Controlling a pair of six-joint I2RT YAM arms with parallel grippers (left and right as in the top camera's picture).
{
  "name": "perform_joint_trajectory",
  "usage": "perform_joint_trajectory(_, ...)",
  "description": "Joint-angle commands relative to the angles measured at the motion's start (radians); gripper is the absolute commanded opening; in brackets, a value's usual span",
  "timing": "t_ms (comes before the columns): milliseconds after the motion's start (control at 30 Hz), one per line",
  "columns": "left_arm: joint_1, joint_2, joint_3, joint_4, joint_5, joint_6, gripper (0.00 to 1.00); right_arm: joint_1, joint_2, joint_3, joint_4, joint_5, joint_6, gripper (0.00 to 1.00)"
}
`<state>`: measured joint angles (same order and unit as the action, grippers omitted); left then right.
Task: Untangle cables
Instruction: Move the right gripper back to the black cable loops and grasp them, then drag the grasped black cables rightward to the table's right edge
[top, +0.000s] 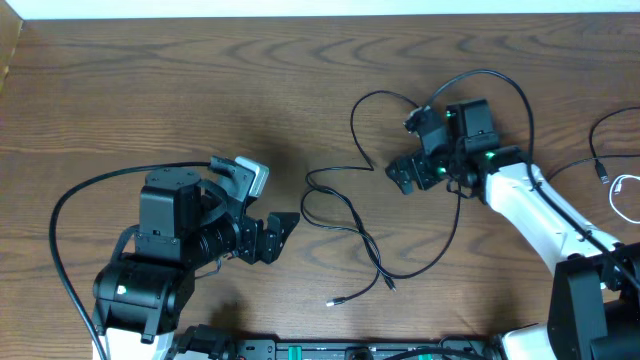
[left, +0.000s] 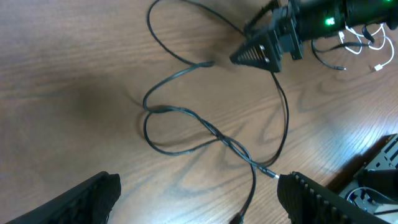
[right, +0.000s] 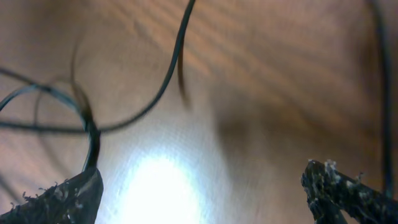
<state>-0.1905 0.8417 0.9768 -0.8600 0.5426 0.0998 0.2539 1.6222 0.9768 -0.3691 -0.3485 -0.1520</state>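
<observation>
Loosely, black cables (top: 345, 215) lay looped on the wooden table (top: 150, 90); left gripper (left: 199, 199) and right gripper (right: 205, 196) both had jaws spread wide

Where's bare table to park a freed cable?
Free: the far-left part of the table, from its back edge down to the left hand. Crowded: the middle, where black cables loop toward the right hand, and the right edge with the white cable.
</observation>
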Motion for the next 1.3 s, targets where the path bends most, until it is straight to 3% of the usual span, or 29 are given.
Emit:
perform_joint_trajectory(0,0.005,0.000,0.022,-0.029,-0.013,-0.016,0.86,0.028,0.023,0.001,0.070,0.064,-0.006,0.99)
perform_joint_trajectory(233,0.005,0.000,0.022,-0.071,-0.013,-0.009,0.86,0.104,0.086,0.001,0.128,-0.018,-0.007,0.99)
perform_joint_trajectory(633,0.005,0.000,0.007,-0.087,-0.014,0.004,0.87,0.227,0.138,0.001,0.122,0.032,-0.059,0.99)
perform_joint_trajectory(833,0.005,0.006,0.007,-0.108,-0.013,0.031,0.87,0.232,0.138,0.001,0.041,0.020,-0.064,0.99)
perform_joint_trajectory(1033,0.005,0.024,0.007,-0.108,-0.014,0.049,0.87,0.233,0.138,0.001,-0.097,-0.137,-0.189,0.99)
perform_joint_trajectory(1267,0.005,0.067,0.007,-0.108,-0.013,0.049,0.87,0.233,0.138,0.001,0.045,-0.132,-0.184,0.99)
